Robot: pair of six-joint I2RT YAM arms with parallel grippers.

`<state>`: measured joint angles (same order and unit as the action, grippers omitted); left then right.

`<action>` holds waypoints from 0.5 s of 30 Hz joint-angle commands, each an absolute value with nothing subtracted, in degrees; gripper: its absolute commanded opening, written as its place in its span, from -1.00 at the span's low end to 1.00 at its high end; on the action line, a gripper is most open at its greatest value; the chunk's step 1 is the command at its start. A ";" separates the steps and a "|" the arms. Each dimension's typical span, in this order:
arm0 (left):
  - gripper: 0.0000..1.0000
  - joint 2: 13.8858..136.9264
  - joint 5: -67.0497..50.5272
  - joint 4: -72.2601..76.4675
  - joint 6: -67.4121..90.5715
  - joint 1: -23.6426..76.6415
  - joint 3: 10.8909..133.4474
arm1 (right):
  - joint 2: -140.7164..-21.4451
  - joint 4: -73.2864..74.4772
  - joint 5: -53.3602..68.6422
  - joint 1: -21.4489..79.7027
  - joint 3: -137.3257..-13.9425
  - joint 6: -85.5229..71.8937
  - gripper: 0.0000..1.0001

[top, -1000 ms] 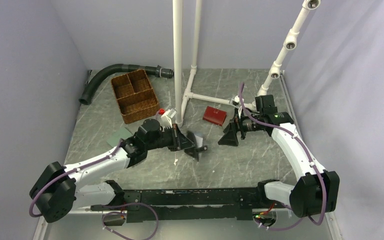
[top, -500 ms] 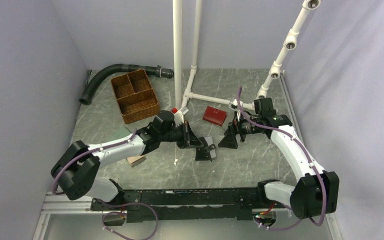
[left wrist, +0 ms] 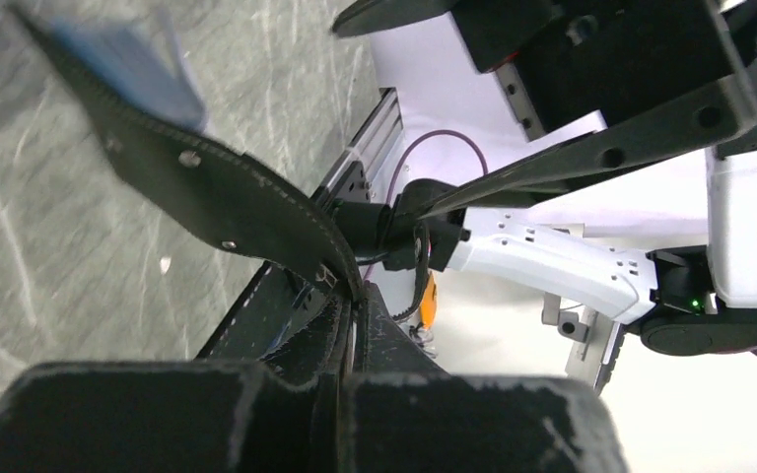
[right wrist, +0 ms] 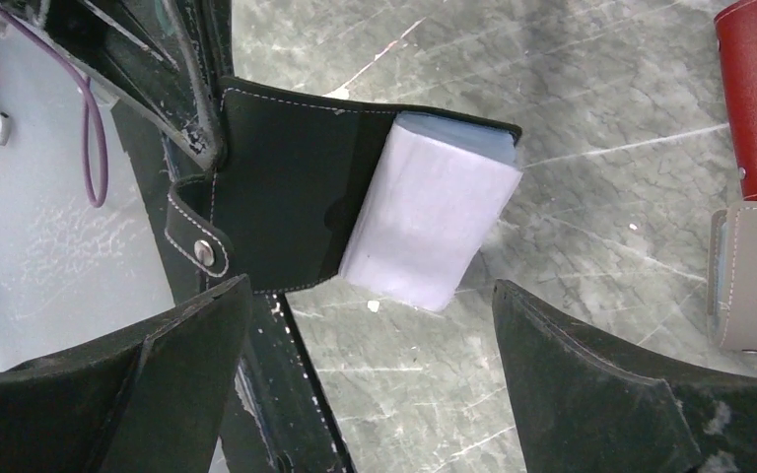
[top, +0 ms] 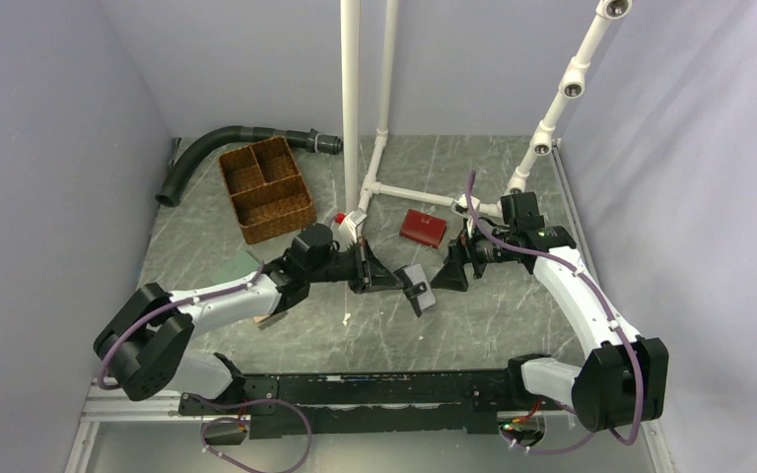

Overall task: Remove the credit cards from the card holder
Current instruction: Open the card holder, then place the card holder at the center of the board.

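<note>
Fingers (left wrist: 158,419) of the left gripper (left wrist: 347,367) are pressed together on the stitched black edge of the card holder (left wrist: 207,192), which they hold by one corner. In the left wrist view the holder rises from that pinch toward 10 o'clock, with a strip of its light blue panel showing at the far tip. From above, the left gripper (top: 395,282) sits near the middle of the table (top: 493,325). The card holder (top: 416,289) juts from it with its long axis running roughly 11 to 5 o'clock, and it appears to be clear of the surface. The right wrist camera faces the holder (right wrist: 291,197) opened out. Its black half lies toward 9 o'clock and its pale blue panel (right wrist: 434,217) toward 3 o'clock, the panel itself slanting from 1 to 7 o'clock, and a snap strap hangs at the 8 o'clock corner. The right gripper (right wrist: 370,294) is spread wide, gripping nothing, and its two fingers frame the holder without touching it. In the top view the right gripper (top: 450,273) is just beside the holder at 3 o'clock, pointing at it. A red wallet (top: 422,227) lies farther out at 12 o'clock, with a grey wallet (right wrist: 749,281) close by it. A wicker basket (top: 264,187) and a black hose (top: 207,148) sit close together at 10 o'clock.
</note>
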<state>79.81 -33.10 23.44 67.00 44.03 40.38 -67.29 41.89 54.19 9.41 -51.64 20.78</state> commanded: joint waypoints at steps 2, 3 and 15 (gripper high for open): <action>-1.00 77.41 -33.14 29.85 72.07 41.93 33.60 | -67.40 39.72 53.41 9.32 -51.63 20.57 0.85; -1.00 77.43 -33.21 30.46 72.21 41.85 33.46 | -67.41 39.65 53.33 9.32 -51.60 20.56 0.85; -1.00 87.56 -38.49 31.66 74.39 42.37 48.39 | -67.51 38.76 51.93 8.48 -51.61 19.67 0.84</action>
<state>84.36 -34.72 23.42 71.31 41.85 42.39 -67.79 40.88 52.82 9.23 -51.64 20.34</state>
